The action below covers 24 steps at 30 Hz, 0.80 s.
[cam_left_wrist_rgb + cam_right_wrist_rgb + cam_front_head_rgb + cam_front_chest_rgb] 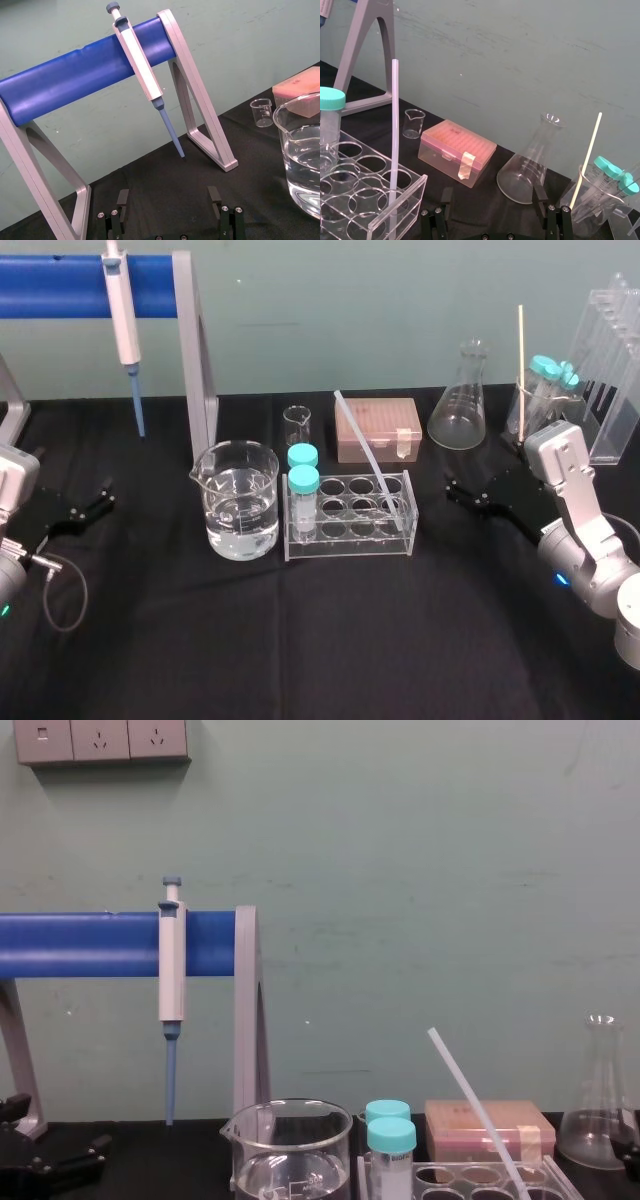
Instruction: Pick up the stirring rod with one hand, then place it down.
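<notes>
So the stirring rod [371, 461] wasn't in either hand at this point. It stood propped in the clear tube rack [345, 540] in the middle of the black table [300, 640], with its lower end down at the rack's right end and its top leaning away to the far left. From the chest view it slanted up out of the rack [475, 1110]. The right wrist camera had it looking nearly upright [395, 140]. Two teal-capped tubes [303, 480] sat at the rack's left end, and a beaker [233, 446] with water in it stood just left of the rack. The left gripper [103, 495] sat low at the left edge of the table, well apart from the rack. Its fingers [122, 200] were spread wide with nothing between them, and it pointed toward the blue-barred stand with the pipette [122, 310] hanging on it. The right gripper [455, 492] was over on the right, near the table and aimed toward the rack but clear of it. Its fingers [538, 195] were also wide open and empty. Behind it were a conical flask [458, 400] and a pink tip box [378, 428].
</notes>
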{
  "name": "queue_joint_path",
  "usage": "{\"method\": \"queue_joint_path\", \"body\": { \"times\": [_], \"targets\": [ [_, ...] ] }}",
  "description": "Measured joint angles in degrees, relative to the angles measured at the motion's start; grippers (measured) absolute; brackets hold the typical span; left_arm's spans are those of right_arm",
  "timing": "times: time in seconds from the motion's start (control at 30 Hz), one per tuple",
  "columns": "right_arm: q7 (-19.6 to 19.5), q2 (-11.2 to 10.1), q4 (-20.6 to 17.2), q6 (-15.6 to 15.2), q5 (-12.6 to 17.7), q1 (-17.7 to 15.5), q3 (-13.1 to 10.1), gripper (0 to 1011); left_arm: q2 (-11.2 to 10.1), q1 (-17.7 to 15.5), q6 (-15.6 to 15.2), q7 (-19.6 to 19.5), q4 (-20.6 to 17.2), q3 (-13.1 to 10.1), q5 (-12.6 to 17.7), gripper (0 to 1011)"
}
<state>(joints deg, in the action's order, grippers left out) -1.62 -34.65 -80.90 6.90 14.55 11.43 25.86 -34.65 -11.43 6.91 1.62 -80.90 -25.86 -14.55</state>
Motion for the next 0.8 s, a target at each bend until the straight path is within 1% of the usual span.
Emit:
{"method": "queue_joint_path", "body": {
  "times": [0.8],
  "targets": [
    [0.0,0.0,0.0,0.0,0.0,0.0,0.0,1004,0.0,0.0,0.0,0.0,0.0,0.0,0.0,1000]
  ]
}}
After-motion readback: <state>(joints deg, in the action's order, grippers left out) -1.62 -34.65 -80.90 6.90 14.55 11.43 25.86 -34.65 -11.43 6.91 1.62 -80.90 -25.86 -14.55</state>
